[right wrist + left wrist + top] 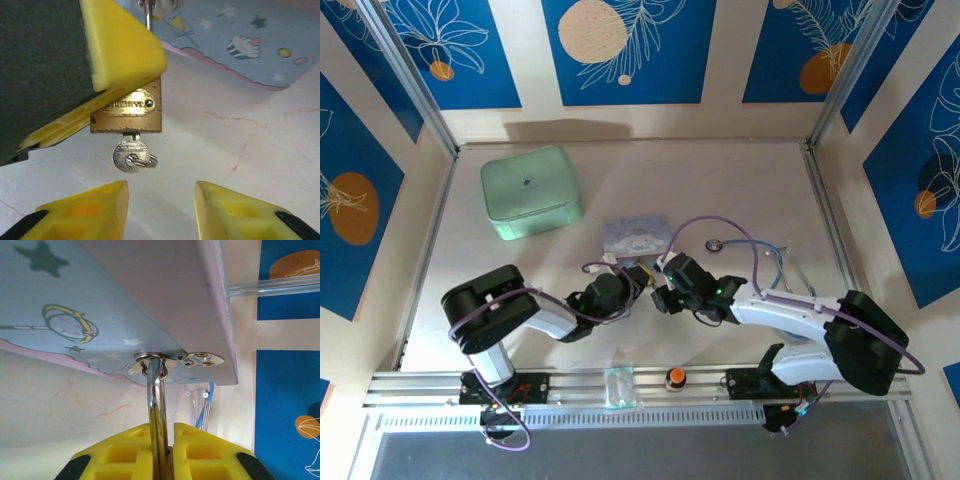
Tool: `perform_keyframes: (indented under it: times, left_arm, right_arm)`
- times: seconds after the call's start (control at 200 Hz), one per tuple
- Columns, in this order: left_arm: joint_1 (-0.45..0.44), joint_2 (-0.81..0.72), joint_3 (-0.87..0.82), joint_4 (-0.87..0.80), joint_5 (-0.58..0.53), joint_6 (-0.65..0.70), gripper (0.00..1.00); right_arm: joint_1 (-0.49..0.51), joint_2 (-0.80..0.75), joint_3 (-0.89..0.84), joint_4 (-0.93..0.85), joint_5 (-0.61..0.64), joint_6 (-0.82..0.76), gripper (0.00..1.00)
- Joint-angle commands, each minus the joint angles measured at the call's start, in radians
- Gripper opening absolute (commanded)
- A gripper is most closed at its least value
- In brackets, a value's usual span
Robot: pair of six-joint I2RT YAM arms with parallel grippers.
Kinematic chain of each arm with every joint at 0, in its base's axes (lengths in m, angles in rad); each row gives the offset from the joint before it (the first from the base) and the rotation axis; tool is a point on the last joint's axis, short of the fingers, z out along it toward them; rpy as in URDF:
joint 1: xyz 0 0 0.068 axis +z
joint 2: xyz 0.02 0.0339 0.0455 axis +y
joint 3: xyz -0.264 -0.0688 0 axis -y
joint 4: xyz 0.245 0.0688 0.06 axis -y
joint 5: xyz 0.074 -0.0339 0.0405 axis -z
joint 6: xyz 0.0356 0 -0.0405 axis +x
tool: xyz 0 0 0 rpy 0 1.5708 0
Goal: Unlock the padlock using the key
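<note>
Left arm (535, 318) and right arm (790, 312) are white with black joints, trailing purple cables (705, 220). Left claw (163, 432) and right claw (161, 195) have yellow fingers (112, 207).

Bright even light, faint shadows, close-ups perhaps soft

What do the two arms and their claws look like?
The left arm and right arm have white links and bulky black joints, with thin purple cables. The left claw and right claw have blocky yellow fingers with recessed pockets.
</note>
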Motion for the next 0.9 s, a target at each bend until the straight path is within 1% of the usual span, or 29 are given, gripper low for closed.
perform_keyframes:
  times: [0.0, 0.095, 0.17, 0.235, 0.305, 0.36, 0.465, 0.515, 0.585, 0.67, 0.76, 0.895]
  left_arm:
    - [0.006, -0.047, 0.008, 0.035, 0.008, 0.038, 0.0]
    - [0.006, -0.048, 0.012, 0.031, 0.017, 0.038, 0.0]
    - [0.006, -0.046, 0.014, 0.032, 0.025, 0.033, 0.0]
    - [0.006, -0.044, 0.015, 0.031, 0.031, 0.03, 0.0]
    - [0.007, -0.043, 0.018, 0.036, 0.039, 0.034, 0.0]
    - [0.007, -0.041, 0.02, 0.032, 0.048, 0.03, 0.0]
    - [0.006, -0.038, 0.019, 0.036, 0.055, 0.025, 0.0]
    - [0.006, -0.038, 0.017, 0.039, 0.056, 0.023, 0.0]
    - [0.006, -0.036, 0.012, 0.04, 0.058, 0.02, 0.0]
    - [0.006, -0.031, 0.009, 0.046, 0.065, 0.02, 0.0]
    - [0.007, -0.026, 0.006, 0.049, 0.079, 0.021, 0.0]
    - [0.008, -0.022, 0.002, 0.043, 0.101, 0.039, 0.0]
  right_arm:
    - [0.022, 0.037, 0.055, 0.018, 0.05, -0.049, 0.39]
    - [0.034, 0.076, 0.08, 0.017, 0.121, -0.055, 0.37]
    - [0.041, 0.099, 0.095, 0.029, 0.151, -0.07, 0.34]
    - [0.044, 0.116, 0.102, 0.046, 0.153, -0.08, 0.3]
    - [0.045, 0.126, 0.104, 0.068, 0.155, -0.092, 0.23]
    - [0.044, 0.131, 0.105, 0.085, 0.158, -0.099, 0.19]
    - [0.03, 0.13, 0.099, 0.11, 0.124, -0.113, 0.11]
    - [0.023, 0.122, 0.091, 0.126, 0.09, -0.119, 0.08]
    - [0.006, 0.1, 0.071, 0.153, 0.029, -0.122, 0.06]
    - [-0.034, 0.073, 0.043, 0.19, -0.099, -0.135, 0.05]
    - [-0.1, 0.047, 0.026, 0.202, -0.245, -0.136, 0.04]
    - [-0.206, 0.012, -0.018, 0.242, -0.459, -0.089, 0.03]
